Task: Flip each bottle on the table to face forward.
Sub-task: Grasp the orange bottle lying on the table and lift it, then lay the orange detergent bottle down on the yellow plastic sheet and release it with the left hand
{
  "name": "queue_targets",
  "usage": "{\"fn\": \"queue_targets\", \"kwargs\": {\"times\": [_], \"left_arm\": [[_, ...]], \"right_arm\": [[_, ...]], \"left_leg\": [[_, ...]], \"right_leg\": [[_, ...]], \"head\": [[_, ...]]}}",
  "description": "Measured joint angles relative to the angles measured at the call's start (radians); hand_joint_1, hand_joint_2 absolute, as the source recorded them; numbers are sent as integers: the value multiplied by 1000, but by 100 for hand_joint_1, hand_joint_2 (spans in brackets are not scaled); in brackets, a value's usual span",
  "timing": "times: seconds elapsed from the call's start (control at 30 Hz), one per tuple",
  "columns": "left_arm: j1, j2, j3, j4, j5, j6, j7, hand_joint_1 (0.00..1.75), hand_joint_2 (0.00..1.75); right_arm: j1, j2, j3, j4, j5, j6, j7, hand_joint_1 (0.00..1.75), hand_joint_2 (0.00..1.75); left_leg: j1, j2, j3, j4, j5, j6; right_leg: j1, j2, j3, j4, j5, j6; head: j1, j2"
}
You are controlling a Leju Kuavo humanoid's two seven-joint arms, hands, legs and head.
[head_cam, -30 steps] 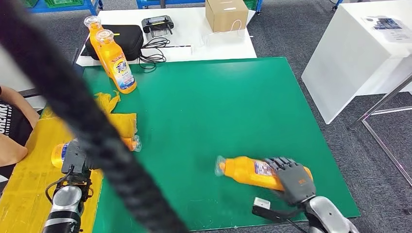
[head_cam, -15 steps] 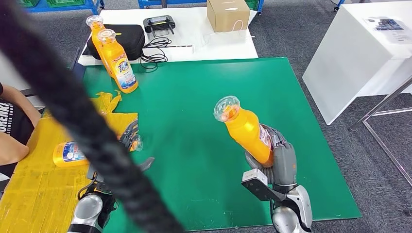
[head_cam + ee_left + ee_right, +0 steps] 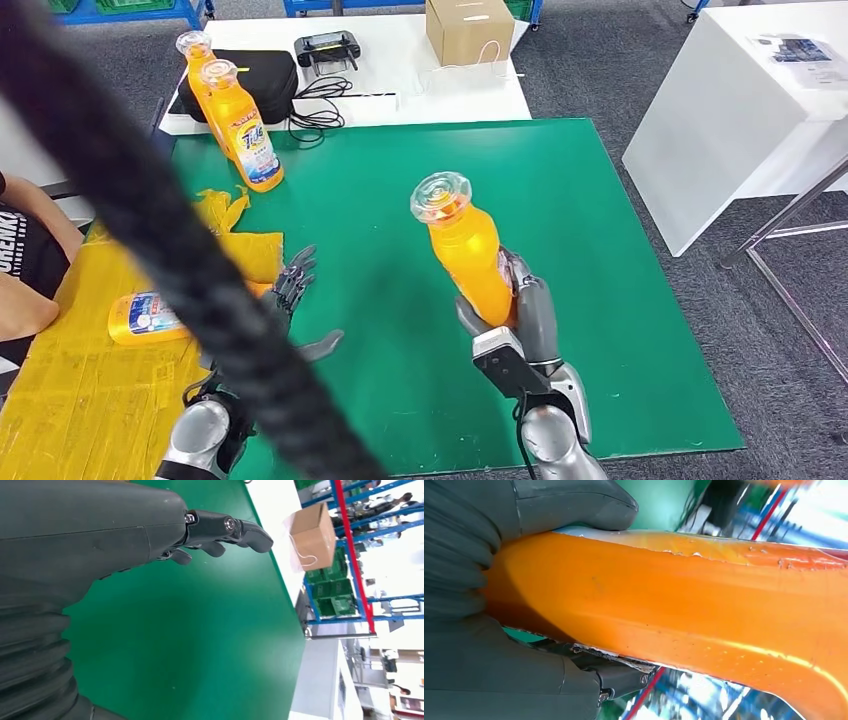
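upright, orange bottle [image 3: 470, 255] gripped by right hand [image 3: 525, 320].

right hand [image 3: 525, 325]: gripped bottle [image 3: 465, 250] lying on mat [image 3: 600, 260] a second ago, now holds it raised, near upright, cap up, further up and left than half a second back | left hand [image 3: 290, 300]: moved right from over yellow cloth [image 3: 60, 380], fingers now spread over mat edge
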Motion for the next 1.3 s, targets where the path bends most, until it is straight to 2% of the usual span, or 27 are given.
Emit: {"fn": "queue_targets", "kwargs": {"times": [0.13, 0.37, 0.67, 0.9, 0.93, 1.03, 1.07, 1.3], "left_arm": [[-8, 0, -49, -24, 35, -22, 1, 0, 175], [-20, 2, -84, -37, 100, -48, 2, 0, 175], [-63, 4, -109, -38, 193, -77, 4, 0, 175], [-81, 4, -122, -38, 252, -84, 2, 1, 175], [-83, 4, -122, -37, 260, -85, 1, 37, 175], [-86, 4, -122, -37, 274, -86, -1, 167, 175], [-86, 4, -122, -37, 276, -87, -2, 175, 175], [-86, 4, -122, -36, 284, -82, -8, 175, 175]], "right_arm": [[-61, 44, 75, 89, -39, 61, -13, 175, 175], [-110, 67, 158, 172, -32, 93, -15, 175, 175], [-179, 87, 297, 291, 15, 96, -1, 175, 175], [-225, 100, 356, 351, 7, 98, 9, 175, 175], [-232, 102, 361, 360, 6, 99, 9, 175, 175], [-247, 108, 374, 386, 3, 98, 10, 175, 175], [-252, 109, 377, 394, 2, 97, 10, 175, 175], [-273, 110, 389, 431, -4, 83, 12, 175, 175]], "left_leg": [[0, 0, 0, 0, 0, 0], [0, 0, 0, 0, 0, 0], [0, 0, 0, 0, 0, 0], [0, 0, 0, 0, 0, 0], [0, 0, 0, 0, 0, 0], [0, 0, 0, 0, 0, 0], [0, 0, 0, 0, 0, 0], [0, 0, 0, 0, 0, 0]], "right_leg": [[0, 0, -1, 0, 0, 0], [0, 0, -1, 0, 0, 0], [0, 0, -1, 0, 0, 0], [0, 0, -1, 0, 0, 0], [0, 0, -1, 0, 0, 0], [0, 0, -1, 0, 0, 0], [0, 0, -1, 0, 0, 0], [0, 0, -1, 0, 0, 0]], "head": [[0, 0], [0, 0], [0, 0], [0, 0], [0, 0], [0, 0], [0, 0], [0, 0]]}}
